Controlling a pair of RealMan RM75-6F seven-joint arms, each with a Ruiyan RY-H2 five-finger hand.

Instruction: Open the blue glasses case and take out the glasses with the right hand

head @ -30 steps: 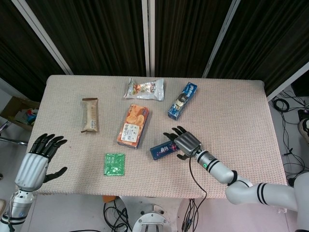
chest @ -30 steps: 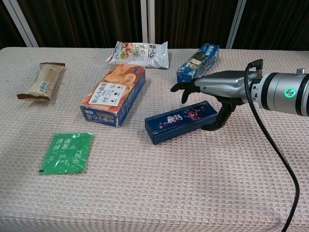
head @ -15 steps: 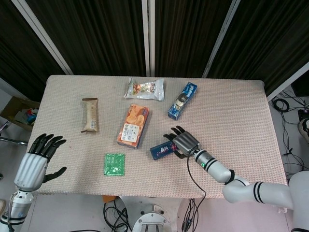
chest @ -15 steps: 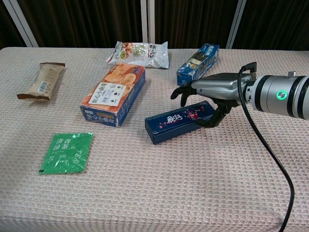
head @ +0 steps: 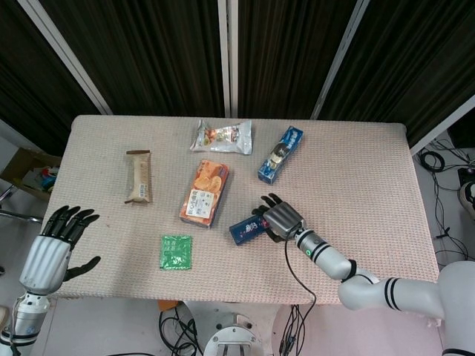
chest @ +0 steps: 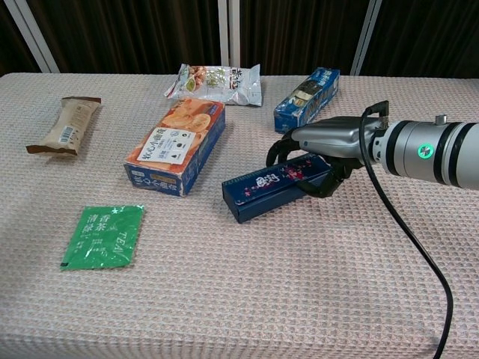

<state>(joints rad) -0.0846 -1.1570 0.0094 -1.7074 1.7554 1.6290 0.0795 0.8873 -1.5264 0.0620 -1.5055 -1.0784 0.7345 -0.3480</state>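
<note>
Near the centre of the table (head: 356, 170), slightly right and toward the near edge, the blue glasses case (chest: 273, 186) lies closed and flat on the woven cloth. The right hand (chest: 323, 142) covers the case's right end: fingers (chest: 278, 149) curl over its far side and the thumb presses its near side, so the hand grips the case. The left hand (head: 53, 247) hovers off the near-left corner, fingers spread wide, holding nothing. An orange biscuit box (chest: 177, 144) lies just left of the case. A green tea sachet (chest: 103, 235) lies near-left. A brown snack bar (chest: 63, 125), a clear snack bag (chest: 215, 82) and a blue snack pack (chest: 306, 97) lie farther back.
</note>
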